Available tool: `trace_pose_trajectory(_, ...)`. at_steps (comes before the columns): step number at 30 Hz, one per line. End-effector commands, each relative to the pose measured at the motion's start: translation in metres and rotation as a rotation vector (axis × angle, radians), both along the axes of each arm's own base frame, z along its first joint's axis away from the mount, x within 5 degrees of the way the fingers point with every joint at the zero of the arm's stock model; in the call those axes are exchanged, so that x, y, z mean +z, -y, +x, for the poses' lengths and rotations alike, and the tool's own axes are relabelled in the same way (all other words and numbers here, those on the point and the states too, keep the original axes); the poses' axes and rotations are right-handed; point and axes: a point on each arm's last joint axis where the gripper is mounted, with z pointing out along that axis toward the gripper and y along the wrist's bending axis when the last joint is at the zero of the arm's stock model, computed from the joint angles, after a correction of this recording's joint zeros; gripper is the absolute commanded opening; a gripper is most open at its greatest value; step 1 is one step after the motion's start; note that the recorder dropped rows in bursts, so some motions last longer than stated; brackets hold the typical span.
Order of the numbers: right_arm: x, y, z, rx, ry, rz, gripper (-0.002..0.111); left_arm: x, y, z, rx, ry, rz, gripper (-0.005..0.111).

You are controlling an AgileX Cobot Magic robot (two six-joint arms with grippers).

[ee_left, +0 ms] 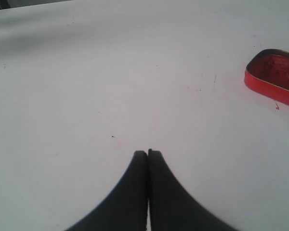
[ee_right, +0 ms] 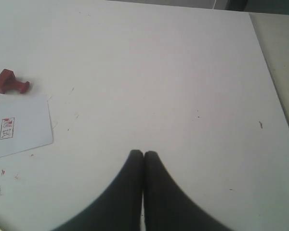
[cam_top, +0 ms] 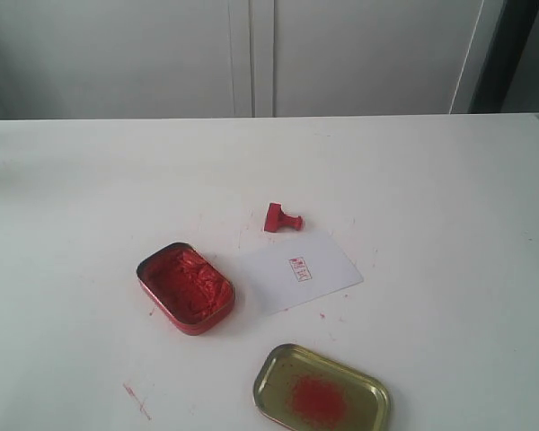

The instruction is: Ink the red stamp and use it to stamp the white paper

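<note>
Stamp [cam_top: 282, 218] just behind paper [cam_top: 328, 267]; ink tin [cam_top: 164, 312] left of paper; lid [cam_top: 364, 388] in front.

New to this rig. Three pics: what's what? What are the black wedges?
A two-armed robot works at a white table. The wide picture is from a camera off the arms; the other two are from wrist cameras. The black wedges are the left fingers and right fingers, both shut, holding nothing. On the table: the red stamp on its side beside the white paper, which bears a red imprint, an open red ink tin and a gold lid.
</note>
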Motion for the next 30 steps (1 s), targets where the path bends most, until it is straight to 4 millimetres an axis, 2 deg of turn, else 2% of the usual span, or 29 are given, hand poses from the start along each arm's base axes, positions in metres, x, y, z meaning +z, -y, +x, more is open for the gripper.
trace_pose_trajectory(1, 0.0, 0.001, -0.001, 0.001, 0.014, -0.018, 0.0, -0.001, 0.0, 0.0, 0.001, 0.005, -0.006, 0.0)
trace_pose_trajectory(10, 0.0, 0.001, -0.002, 0.004, 0.018, -0.018, 0.0, -0.001, 0.0, 0.0, 0.001, 0.005, -0.006, 0.0)
trace_pose_trajectory(25, 0.025, 0.002, -0.051, 0.002, 0.25, -0.011, 0.0, -0.001, 0.0, 0.0, 0.001, 0.005, -0.006, 0.0)
trace_pose_trajectory(30, 0.027, 0.002, -0.053, 0.001, 0.264, -0.011, 0.0, -0.001, 0.0, 0.0, 0.001, 0.005, -0.006, 0.0)
